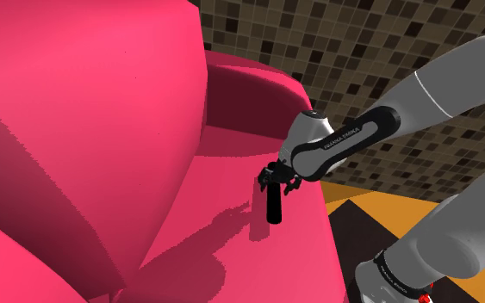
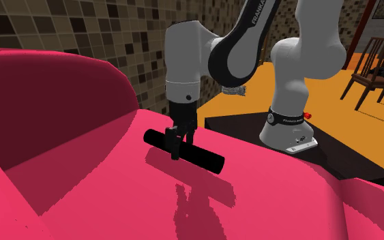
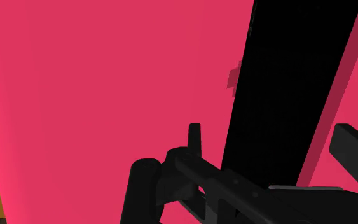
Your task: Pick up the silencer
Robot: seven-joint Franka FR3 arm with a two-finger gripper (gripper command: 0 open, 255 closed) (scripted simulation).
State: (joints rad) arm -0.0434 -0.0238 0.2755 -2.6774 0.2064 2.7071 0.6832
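Since the hand [image 2: 179,144] is open around the silencer [image 2: 204,158], we judge its place first: in the wrist view the black fingers [image 3: 355,153] stand either side of the dark tube, spread wider than its width, and from across the sofa they straddle it close to mid-length, perhaps a touch toward the end at the second exterior view's left. We take the silencer to be a stiff, smooth, straight cylinder, in no way fragile and likely light enough for this arm, but round and slick, so it could swivel or slide between the pads if gripped near one tip. The middle of the round body, pinched across its width, looks to us the right place, because the weight then balances on both sides. It lies level and crosswise under the wrist, and its shadow [image 2: 197,178] falls on the pink sofa [image 2: 265,198] a little apart from it, so we judge it just clear of the seat, near the seat's front edge, with the soft cushion beneath it should it slip. Beyond the seat we see the black stand [image 2: 238,126], then orange floor [image 2: 361,136], a wooden chair [image 2: 374,68], and farthest off the brown tiled wall [image 2: 81,34].
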